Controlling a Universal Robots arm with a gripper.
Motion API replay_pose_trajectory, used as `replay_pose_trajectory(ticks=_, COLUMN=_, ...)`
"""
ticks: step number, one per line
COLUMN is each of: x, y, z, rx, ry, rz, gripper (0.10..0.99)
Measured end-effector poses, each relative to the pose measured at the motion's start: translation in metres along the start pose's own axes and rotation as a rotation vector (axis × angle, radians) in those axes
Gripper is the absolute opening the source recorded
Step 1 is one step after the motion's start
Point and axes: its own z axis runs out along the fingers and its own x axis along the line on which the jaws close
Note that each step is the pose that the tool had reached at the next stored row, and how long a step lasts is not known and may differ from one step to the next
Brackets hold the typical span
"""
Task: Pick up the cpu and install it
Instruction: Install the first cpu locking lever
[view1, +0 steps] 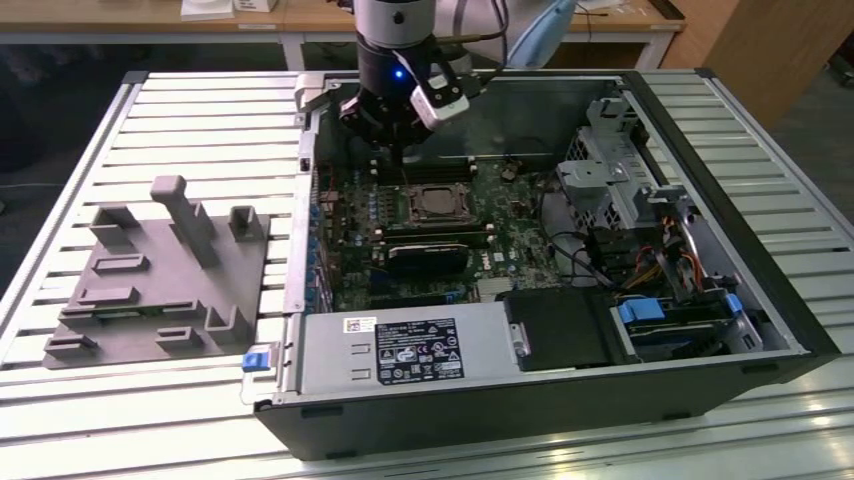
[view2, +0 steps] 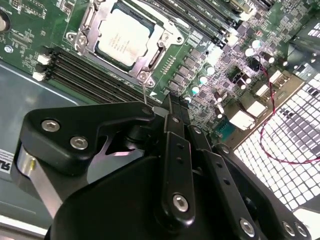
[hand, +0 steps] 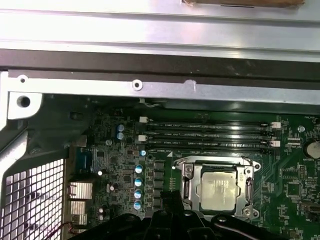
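At the left of the exterior view we see the grey fixture plate (view1: 160, 285) on the slatted table (view1: 80, 410), a memory stick in its blocks. At centre, the open case (view1: 561, 400) lies on its side so the motherboard (view1: 414, 260) faces up. The cpu (view1: 431, 204) sits in its socket (view1: 434, 192); in both wrist views its silver top (view2: 125, 35) (hand: 217, 189) lies framed by the socket. The gripper (view1: 396, 145) hangs above the board at upper centre, apparently carrying nothing; its fingers are shut.
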Motion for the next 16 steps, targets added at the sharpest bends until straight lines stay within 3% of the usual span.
replay_pose_trajectory(ticks=16, x=0.0052, y=0.0121, z=0.0071, rx=0.000, ry=0.0000, rz=0.000, gripper=0.106)
